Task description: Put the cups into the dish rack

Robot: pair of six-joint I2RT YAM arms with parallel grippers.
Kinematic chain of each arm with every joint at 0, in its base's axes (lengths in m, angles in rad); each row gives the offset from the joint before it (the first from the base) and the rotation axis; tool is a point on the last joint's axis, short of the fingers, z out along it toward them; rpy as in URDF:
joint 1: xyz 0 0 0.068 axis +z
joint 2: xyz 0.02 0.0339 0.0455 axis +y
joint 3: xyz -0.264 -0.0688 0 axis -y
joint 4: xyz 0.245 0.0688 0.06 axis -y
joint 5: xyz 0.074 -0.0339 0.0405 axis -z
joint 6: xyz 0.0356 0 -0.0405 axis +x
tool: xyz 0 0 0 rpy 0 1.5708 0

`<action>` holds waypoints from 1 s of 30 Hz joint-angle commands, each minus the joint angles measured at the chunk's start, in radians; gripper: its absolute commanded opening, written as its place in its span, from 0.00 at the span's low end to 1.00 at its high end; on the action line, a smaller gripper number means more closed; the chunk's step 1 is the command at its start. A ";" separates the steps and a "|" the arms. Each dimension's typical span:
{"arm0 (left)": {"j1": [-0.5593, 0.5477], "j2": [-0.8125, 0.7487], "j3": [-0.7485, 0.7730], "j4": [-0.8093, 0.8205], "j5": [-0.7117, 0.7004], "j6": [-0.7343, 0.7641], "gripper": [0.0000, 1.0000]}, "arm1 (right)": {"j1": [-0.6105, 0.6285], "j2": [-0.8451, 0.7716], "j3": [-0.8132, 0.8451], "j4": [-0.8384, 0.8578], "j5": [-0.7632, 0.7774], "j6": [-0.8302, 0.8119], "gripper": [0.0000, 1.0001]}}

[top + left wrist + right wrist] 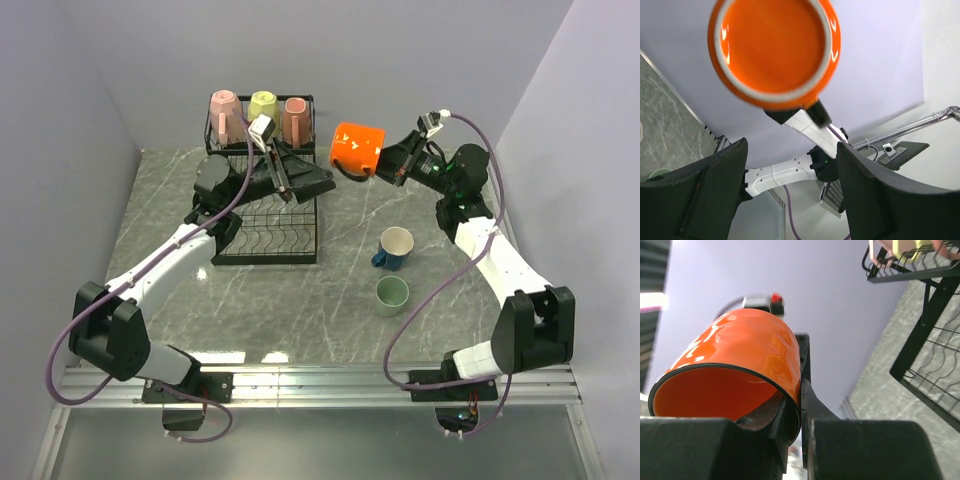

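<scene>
**Orange cup** point(357, 148): in the air at upper centre of the top view, just right of the dish rack point(270, 235).
- Lies sideways with its long axis left-right. The base faces the rack and the mouth faces your right tool point(388, 162), which is clenched on the rim.

**Your left tool** point(791, 150): released, holding nothing, aimed at the cup's base.

**Rack's upper basket:** left pink cup point(224, 115), yellow cup point(263, 105), right pink cup point(294, 118).

**Desk** point(300, 310)**, right of centre:** blue cup point(395, 246), green cup point(391, 295).
</scene>
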 commanded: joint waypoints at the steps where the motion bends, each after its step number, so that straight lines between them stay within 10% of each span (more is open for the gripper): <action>1: 0.001 0.015 0.069 0.083 0.030 -0.029 0.77 | 0.036 -0.064 0.017 -0.044 -0.011 -0.167 0.00; 10: -0.023 0.037 0.153 -0.081 0.040 0.068 0.72 | 0.111 -0.075 0.101 -0.291 0.063 -0.399 0.00; 19: -0.042 0.051 0.174 -0.125 0.024 0.099 0.44 | 0.166 -0.079 0.092 -0.334 0.109 -0.485 0.00; 23: -0.042 0.046 0.176 -0.157 0.007 0.116 0.04 | 0.191 -0.099 0.055 -0.331 0.121 -0.499 0.00; 30: -0.039 0.008 0.156 -0.277 -0.042 0.197 0.00 | 0.192 -0.147 0.021 -0.422 0.144 -0.563 0.02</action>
